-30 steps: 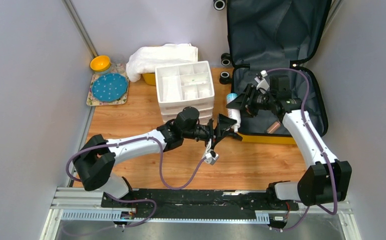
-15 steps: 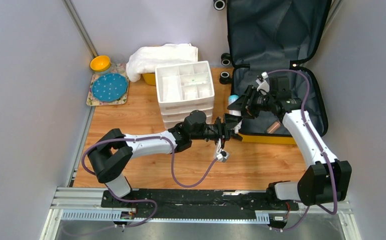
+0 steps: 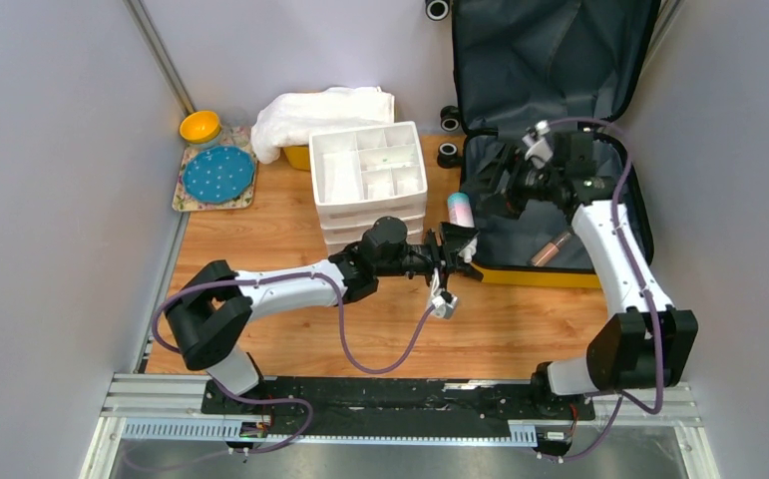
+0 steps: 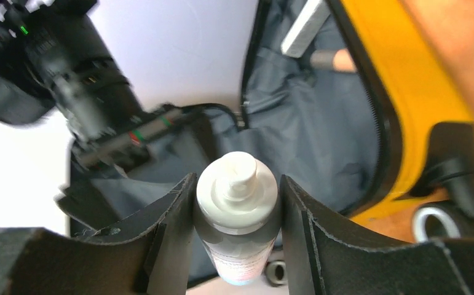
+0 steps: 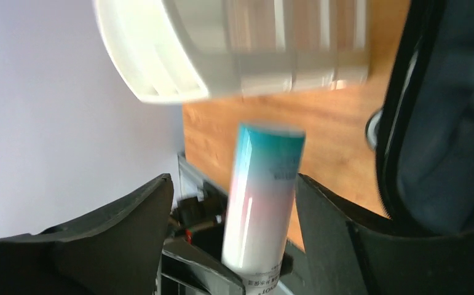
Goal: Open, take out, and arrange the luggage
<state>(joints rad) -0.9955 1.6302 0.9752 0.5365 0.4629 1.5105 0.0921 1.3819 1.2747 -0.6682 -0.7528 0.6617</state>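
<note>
Your left gripper [image 4: 237,187] is clamped on the tube [image 4: 239,246], whose long axis runs crosswise in front of the right gripper [image 5: 233,179]; those jaws stand wide, clear of it. The luggage [image 3: 545,277] lies open at the worktop's far right corner, its left edge just beside the tube.

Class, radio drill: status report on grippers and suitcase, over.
Left gripper shut on tube. Right gripper open, not touching it. Suitcase lid up. White drawers close alongside.
</note>
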